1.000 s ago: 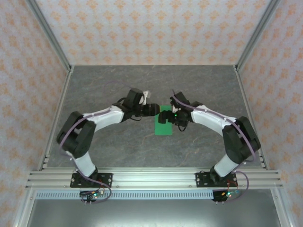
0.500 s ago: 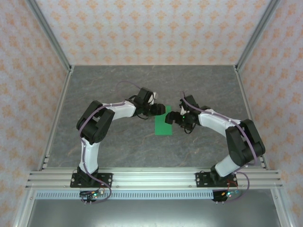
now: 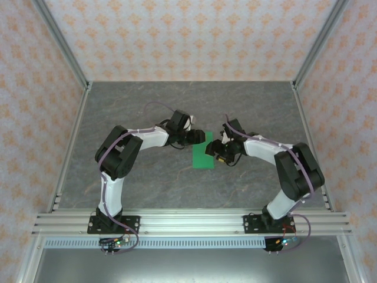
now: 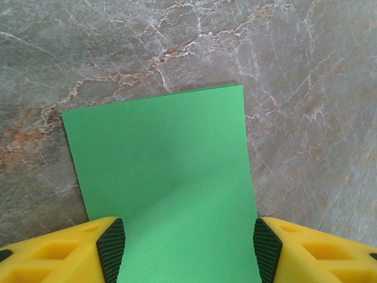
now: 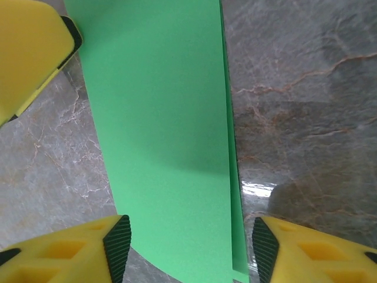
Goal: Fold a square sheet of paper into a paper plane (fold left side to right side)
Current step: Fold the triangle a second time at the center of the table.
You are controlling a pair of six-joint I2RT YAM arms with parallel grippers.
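My left pincer [image 4: 188, 244] stands open, its 2 jaws straddling one end of the square sheet of paper [image 4: 159, 153]. The sheet lies mid-worktop [image 3: 135, 183], doubled into a narrow rectangle. My right pincer [image 5: 187, 247] is open too, astride the sheet where 2 layers show at its edge. I judge the left-to-right fold is laid. Next comes pressing the crease flat without shifting the layers.

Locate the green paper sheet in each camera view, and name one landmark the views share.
Top external: the green paper sheet lies near picture centre, slightly right.
Left wrist: lower centre, running up from the bottom edge.
Right wrist: a tall band from top edge to bottom, left of centre.
Shared landmark: the grey marbled table under it.
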